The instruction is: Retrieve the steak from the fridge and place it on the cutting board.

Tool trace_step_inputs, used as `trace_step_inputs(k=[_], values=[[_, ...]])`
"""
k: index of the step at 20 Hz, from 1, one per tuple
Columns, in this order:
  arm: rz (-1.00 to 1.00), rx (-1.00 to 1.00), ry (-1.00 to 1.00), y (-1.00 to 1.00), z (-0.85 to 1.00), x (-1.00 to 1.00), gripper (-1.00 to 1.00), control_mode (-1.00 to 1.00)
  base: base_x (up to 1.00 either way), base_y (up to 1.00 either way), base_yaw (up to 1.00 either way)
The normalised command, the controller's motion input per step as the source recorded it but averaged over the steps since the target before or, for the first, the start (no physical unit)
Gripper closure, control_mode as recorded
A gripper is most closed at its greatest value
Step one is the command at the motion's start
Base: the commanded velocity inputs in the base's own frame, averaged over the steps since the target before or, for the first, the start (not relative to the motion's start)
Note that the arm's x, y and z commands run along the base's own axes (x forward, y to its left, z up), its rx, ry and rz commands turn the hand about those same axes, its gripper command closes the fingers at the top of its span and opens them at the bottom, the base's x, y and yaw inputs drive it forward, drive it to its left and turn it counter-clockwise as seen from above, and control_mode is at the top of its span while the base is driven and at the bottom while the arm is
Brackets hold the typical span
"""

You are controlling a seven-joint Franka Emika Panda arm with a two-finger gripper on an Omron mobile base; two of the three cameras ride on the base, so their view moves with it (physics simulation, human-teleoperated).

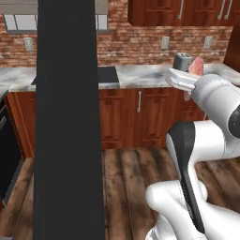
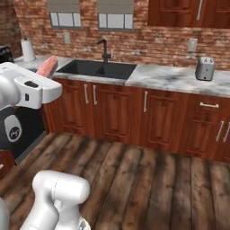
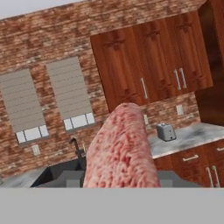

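Note:
The steak [image 3: 122, 148], a pinkish-red marbled slab, stands on edge between the gripper's jaws and rises up the middle of the hand view. My gripper [image 3: 120, 183] is shut on the steak's lower end. From the left base view the steak [image 1: 197, 66] sticks up past the white hand [image 1: 180, 78], held in the air at counter height. The right base view has the steak [image 2: 47, 66] above the hand [image 2: 33, 90] at the left edge. The cutting board is out of view. A tall dark panel [image 1: 68, 122] stands close in the left base view; I cannot tell whether it belongs to the fridge.
A marble counter [image 2: 170, 78] on red-brown cabinets runs along the brick wall. It carries a dark sink [image 2: 96, 68] with a black faucet [image 2: 104, 48], a toaster [image 2: 204, 68] and a paper towel roll [image 2: 28, 49]. Open wooden floor [image 2: 134, 179] lies before the cabinets.

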Motion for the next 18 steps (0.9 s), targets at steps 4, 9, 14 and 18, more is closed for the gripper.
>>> trace_step_inputs(k=[4,9,14,18], values=[[0.0,0.0,0.0,0.0,0.0,0.0,1.0,1.0,0.65,0.37,0.01],[0.0,0.0,0.0,0.0,0.0,0.0,1.0,1.0,0.45,0.28,0.16],[0.0,0.0,0.0,0.0,0.0,0.0,1.0,1.0,0.23,0.29,0.31],[0.0,0.0,0.0,0.0,0.0,0.0,1.0,1.0,0.3,0.24,0.44]])
